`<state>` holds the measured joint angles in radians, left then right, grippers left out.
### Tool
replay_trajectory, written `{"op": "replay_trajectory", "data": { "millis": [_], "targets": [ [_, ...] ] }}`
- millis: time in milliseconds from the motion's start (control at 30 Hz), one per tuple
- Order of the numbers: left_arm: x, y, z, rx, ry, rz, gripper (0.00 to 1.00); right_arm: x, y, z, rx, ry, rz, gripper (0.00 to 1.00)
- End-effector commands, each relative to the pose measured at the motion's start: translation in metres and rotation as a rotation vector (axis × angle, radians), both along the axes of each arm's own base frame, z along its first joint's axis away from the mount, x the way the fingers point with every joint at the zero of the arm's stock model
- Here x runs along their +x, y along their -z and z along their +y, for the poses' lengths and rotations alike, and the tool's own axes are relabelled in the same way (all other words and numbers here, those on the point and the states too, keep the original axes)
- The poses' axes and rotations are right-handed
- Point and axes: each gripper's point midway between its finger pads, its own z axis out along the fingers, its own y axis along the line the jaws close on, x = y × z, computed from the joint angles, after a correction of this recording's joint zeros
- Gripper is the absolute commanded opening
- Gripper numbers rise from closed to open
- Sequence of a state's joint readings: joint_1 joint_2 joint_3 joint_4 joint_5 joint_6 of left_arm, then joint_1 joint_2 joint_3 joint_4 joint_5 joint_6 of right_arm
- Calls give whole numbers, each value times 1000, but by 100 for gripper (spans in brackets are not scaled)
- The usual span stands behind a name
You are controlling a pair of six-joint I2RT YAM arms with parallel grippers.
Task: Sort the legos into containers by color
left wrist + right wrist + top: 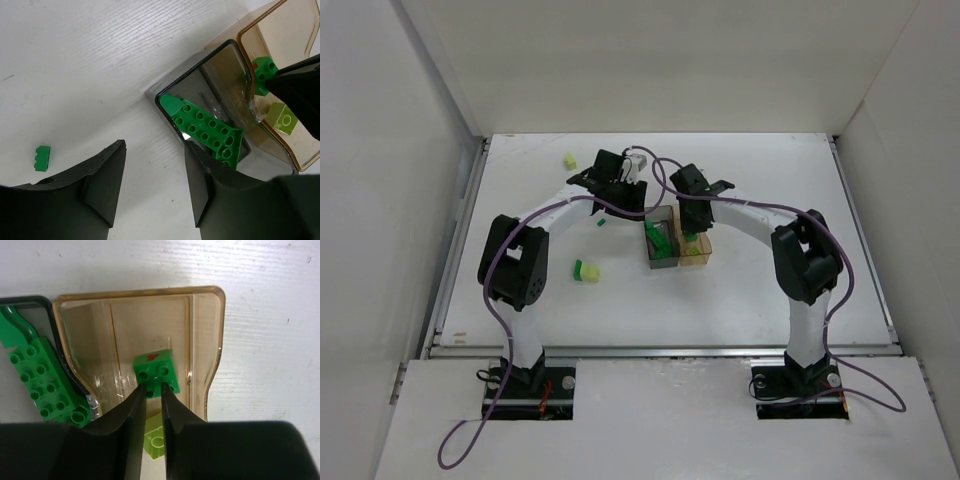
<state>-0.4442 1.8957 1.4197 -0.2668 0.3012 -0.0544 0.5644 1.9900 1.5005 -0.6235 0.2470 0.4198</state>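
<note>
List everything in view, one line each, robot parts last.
Grey container: one, smoky, mid-table, touching the amber.
Amber container: one, right of the grey.
Large green pieces: count unclear, dark green, in grey container.
Brick under right gripper: one, dark green, within the amber container's outline.
Boxed pale brick: one, yellow-green, in amber container.
Small green brick: one, dark green, table left of containers.
Touching pair: two, green and yellow-green, near-left of containers.
Far pale brick: one, yellow-green, far-left table.
Table: one, white.
Left gripper: black, open, empty.
Right gripper: black, nearly shut, empty.
</note>
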Motion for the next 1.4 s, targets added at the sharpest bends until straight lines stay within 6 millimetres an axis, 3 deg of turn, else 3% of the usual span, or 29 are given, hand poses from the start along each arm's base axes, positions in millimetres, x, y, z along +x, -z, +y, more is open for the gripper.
{"op": "replay_trajectory", "data": {
  "millis": [0,100,233,467,667,867,967,1167,1367],
  "targets": [
    [5,-12,-5,-21,-2,-43,47,7,-1,15,21,-21,-30,20],
    [5,-12,-4,-15,-8,-46,47,5,4,17,11,-38,-21,7],
    [3,-12,-8,-15,1,-46,47,2,5,21,1,-55,-13,7],
    [3,-12,-8,-15,1,-46,47,0,-15,28,-12,-86,-61,13],
    [3,-12,-8,-15,1,-46,47,-1,-15,29,-10,-98,-57,22],
    [2,-11,-6,-7,8,-42,47,-3,-9,32,1,-109,-36,23],
    [2,-10,-6,-7,8,-42,47,0,-20,33,17,-118,-70,23],
    [3,-10,-5,-1,2,-45,47,-3,0,29,-30,-113,-18,29],
    [3,-10,-5,-1,2,-45,47,-7,3,19,-64,-90,-16,29]
  ]
}}
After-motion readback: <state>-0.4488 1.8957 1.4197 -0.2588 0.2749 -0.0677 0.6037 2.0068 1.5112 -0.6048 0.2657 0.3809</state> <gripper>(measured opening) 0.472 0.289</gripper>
